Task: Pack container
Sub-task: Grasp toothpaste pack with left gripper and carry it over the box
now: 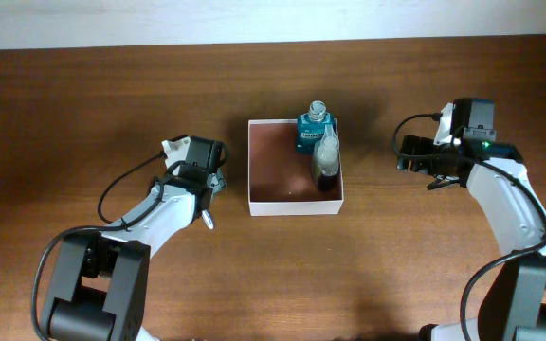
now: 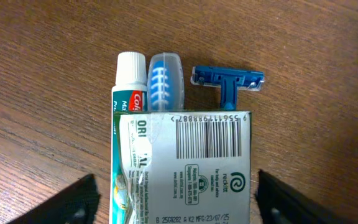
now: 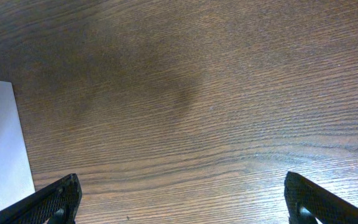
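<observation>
The step in hand looks like the pick of the next toiletry for the container [image 1: 278, 166]. It sits mid-table in the overhead view, with a teal bottle [image 1: 315, 130] and a clear bottle of dark liquid [image 1: 327, 163] crowded into its 1 to 2 o'clock corner, so the floor is bare from 6 round to 11 o'clock. The left gripper [image 2: 178, 186] hangs near the container at its 9 o'clock, jaws wide and gripping nothing that I can see, with one finger either side of a grey-green barcoded packet [image 2: 191, 168]. Wood shows between the packet and the finger at 8 o'clock in the wrist view. The finger at 4 o'clock stands just beside the packet's edge, and I cannot tell whether it touches. The packet lies over the lower part of a toothpaste tube [image 2: 129, 81] and a capped toothbrush head [image 2: 165, 81], both poking out at 12 o'clock. A blue razor [image 2: 227, 84] lies at 1 o'clock, its handle meeting the packet's top edge. A good grasp likely centres the jaws on the packet and closes gently, since a soft wrapper may buckle. It should then lift straight up so that the razor and tube are not dragged, and set down on the free 9 o'clock floor. The right gripper [image 3: 180, 180] is fully spread and empty over bare table [image 3: 229, 93] at 3 o'clock, out of the way.
</observation>
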